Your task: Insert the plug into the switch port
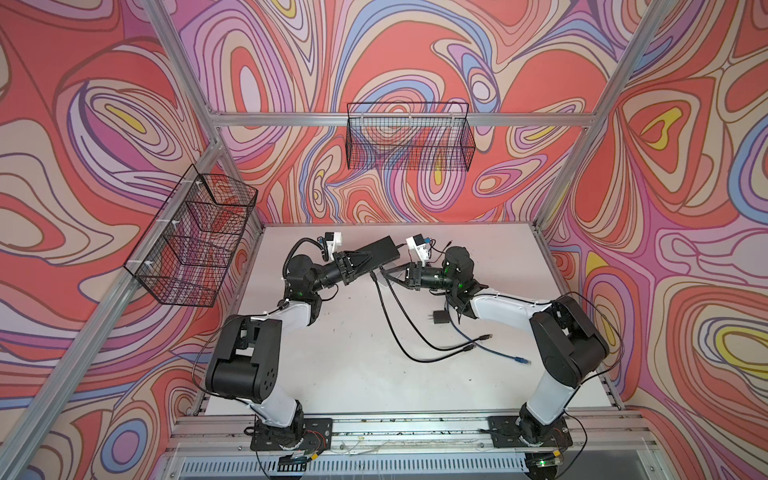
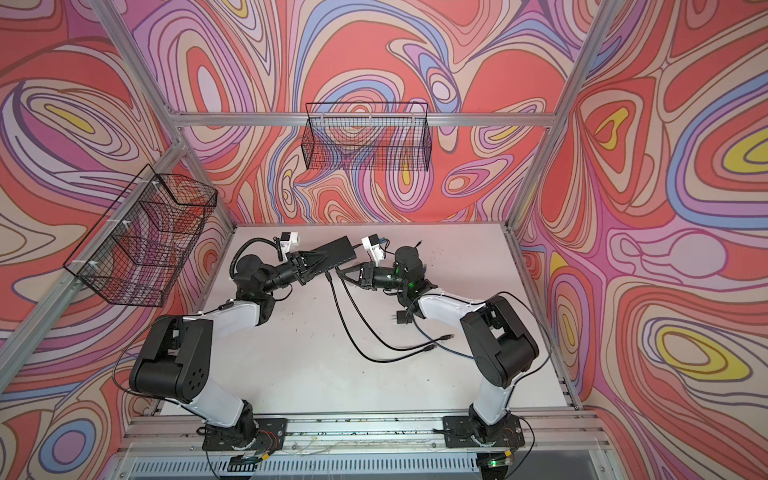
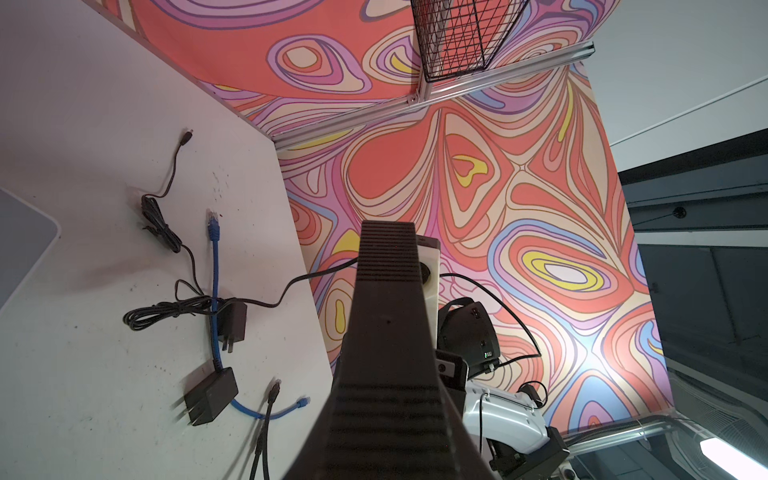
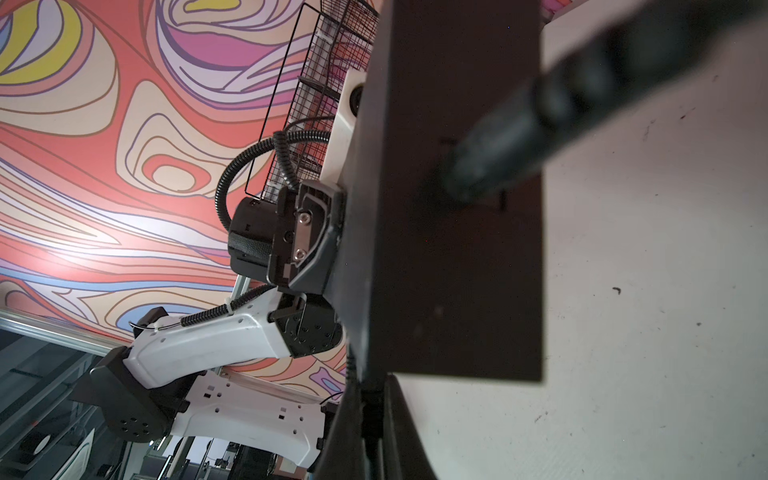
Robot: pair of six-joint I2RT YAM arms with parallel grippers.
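Nearest us on the bench [image 1: 332, 374], out at 4 o'clock, a blue network cable [image 3: 215, 266] lies slack. Just inside it are the loose ends of two black cables [image 1: 468, 347], both pointing toward 3 o'clock. From there the two cables sweep back together toward the middle of the bench.

A step further in, at about 3 o'clock from centre, a black power adapter [image 1: 439, 318] sits flat with its prongs facing 9 o'clock, tucked close against the right arm.

Now the action, just past centre toward 12 o'clock. The right gripper [image 1: 384, 272] reaches in from 3 o'clock, its jaws pinched narrow around the plug [image 4: 371, 411] of one black cable. That plug is off the bench and right up at the near edge of the switch [image 1: 384, 249]. Whether it is seated in a port, I cannot tell from here. The second black cable's head meets that same near edge, a touch toward 9 o'clock.

The switch itself is a flat black box, held tilted above the bench. The left gripper [image 1: 368, 257] comes in from 8 o'clock, jaws clamped on the switch's 8 o'clock end.

Beyond all that, a tiered wire basket [image 1: 195, 237] hangs on the wall at 10 o'clock. A long wire basket [image 1: 409, 137] hangs on the far wall at 12 o'clock.
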